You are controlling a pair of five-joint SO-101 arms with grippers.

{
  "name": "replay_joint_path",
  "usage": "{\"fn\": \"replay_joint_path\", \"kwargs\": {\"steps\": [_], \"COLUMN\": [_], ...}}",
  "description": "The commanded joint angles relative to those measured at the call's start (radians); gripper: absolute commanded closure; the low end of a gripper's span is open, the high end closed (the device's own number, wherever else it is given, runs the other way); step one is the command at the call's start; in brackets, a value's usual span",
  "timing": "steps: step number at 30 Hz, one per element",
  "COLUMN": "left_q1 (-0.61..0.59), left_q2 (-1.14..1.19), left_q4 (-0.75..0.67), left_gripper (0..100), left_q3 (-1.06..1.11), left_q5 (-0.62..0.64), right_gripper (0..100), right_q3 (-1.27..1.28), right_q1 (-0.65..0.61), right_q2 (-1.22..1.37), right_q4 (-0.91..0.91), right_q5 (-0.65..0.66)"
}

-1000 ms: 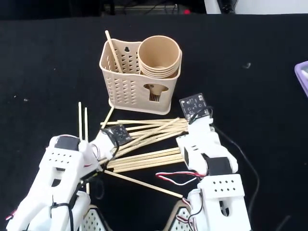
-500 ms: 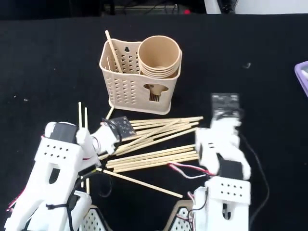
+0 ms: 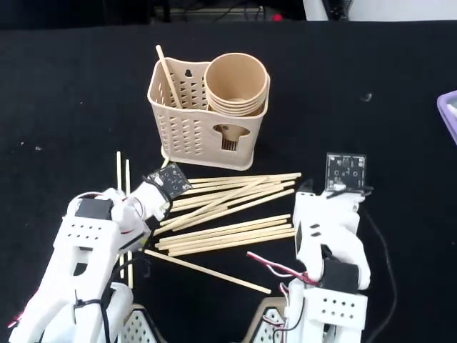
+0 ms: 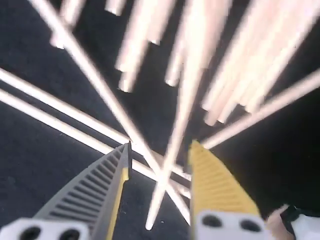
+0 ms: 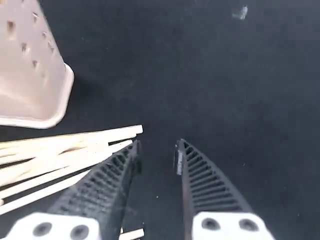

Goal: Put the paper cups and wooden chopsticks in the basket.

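Even, bright light, and the chopsticks (image 4: 185, 100) glare washed-out white against the dark table (image 3: 400, 107).

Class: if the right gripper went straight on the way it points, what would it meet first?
The right gripper would probably meet the bare table, just past the ends of the chopsticks. They lie beside it and the basket farther off, so neither seems in line.
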Motion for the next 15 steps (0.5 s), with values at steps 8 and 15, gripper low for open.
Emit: {"fn": "replay_joint_path", "kwargs": {"steps": [8,15], "left_q1": [-0.013,-0.012], "left_q2": [0.028,0.212], "left_q4": [-0.015,-0.026], "left_gripper": [85,85], "left_q3": [0.002,-0.021], "left_q5": [-0.058,-0.057], "right_gripper": [87.4,87.4], "right_q3": [0.002,0.002], "right_q1": [-0.017,-0.017], "right_q2": [-0.076,-0.076], "right_q4": [0.028,0.028], "right_q5": [-0.005,-0.005]}}
